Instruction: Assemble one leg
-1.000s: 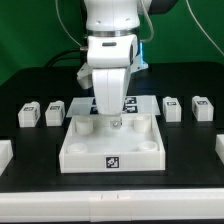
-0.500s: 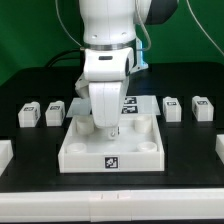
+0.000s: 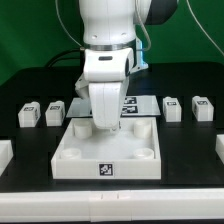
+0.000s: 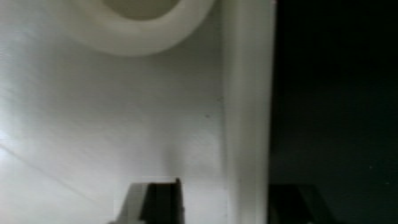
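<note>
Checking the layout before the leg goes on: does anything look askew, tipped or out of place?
Nothing stands out. The four legs lie on their sides, two on each side of the tray, which sits square; the gripper straddles its far wall.

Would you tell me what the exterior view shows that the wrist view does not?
Only the exterior view shows the small white block-like tagged legs, two either side of the arm, and the marker board. Only the wrist view shows a round hole close up and a dark fingertip. Both show the large white square tray on the black table, with the gripper at its wall.
</note>
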### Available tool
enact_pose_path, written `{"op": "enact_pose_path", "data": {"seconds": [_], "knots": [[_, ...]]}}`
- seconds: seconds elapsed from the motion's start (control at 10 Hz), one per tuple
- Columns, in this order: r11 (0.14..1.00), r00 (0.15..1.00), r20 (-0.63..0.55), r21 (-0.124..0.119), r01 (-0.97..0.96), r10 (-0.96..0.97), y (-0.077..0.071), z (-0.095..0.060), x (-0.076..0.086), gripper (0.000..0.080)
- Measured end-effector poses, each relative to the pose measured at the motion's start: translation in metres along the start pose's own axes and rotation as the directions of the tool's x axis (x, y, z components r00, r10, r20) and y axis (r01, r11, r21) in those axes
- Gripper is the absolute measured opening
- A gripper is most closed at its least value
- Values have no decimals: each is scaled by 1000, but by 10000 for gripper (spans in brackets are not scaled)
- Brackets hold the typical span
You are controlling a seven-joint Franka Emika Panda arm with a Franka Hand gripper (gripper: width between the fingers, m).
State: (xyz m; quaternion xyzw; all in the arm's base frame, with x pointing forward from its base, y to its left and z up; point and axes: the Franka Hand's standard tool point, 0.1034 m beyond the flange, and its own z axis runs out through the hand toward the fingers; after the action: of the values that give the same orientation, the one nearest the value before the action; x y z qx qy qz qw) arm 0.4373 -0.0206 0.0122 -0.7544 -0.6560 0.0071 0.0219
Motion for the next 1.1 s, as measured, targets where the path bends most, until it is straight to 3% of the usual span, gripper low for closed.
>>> {"op": "enact_pose_path", "data": {"seconds": [0.1,0.9,1.0,1.1], "knots": [[1000,1000,-1,-6,-1,1,1,-1,0,59],[1000,1000,-2,-7,0,0,2,-1,1,60],[1000,1000,-6,-13,24,-24,7,0,12,60],[998,998,-16,-22,61,-61,12,0,35,60]]}}
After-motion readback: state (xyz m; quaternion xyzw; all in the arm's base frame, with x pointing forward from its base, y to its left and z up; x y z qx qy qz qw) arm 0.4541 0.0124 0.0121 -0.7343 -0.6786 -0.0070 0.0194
